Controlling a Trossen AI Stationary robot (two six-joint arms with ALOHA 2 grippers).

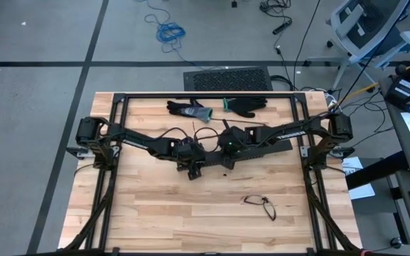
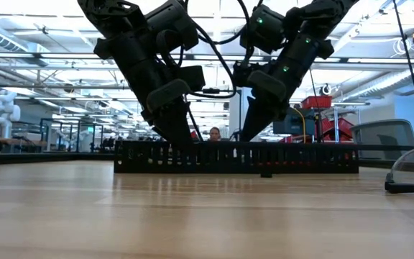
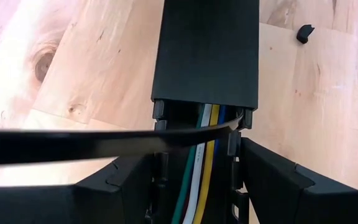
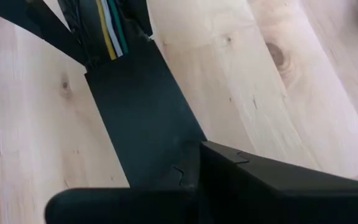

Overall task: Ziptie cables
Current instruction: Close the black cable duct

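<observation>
Left wrist view shows a black zip tie (image 3: 104, 144) apparently crossing the cables (image 3: 201, 162) between the left gripper's (image 3: 194, 186) half-spread fingers; thread it beneath, right gripper (image 4: 185, 186) pressed together.

Robotics lab — white robot (image 2: 4, 108) arm, office chair (image 1: 367, 23), floor cables (image 1: 169, 31)

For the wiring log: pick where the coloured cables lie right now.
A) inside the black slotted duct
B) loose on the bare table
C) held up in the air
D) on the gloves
A: in the left wrist view the cables run inside the black slotted duct, under its cover.
</observation>
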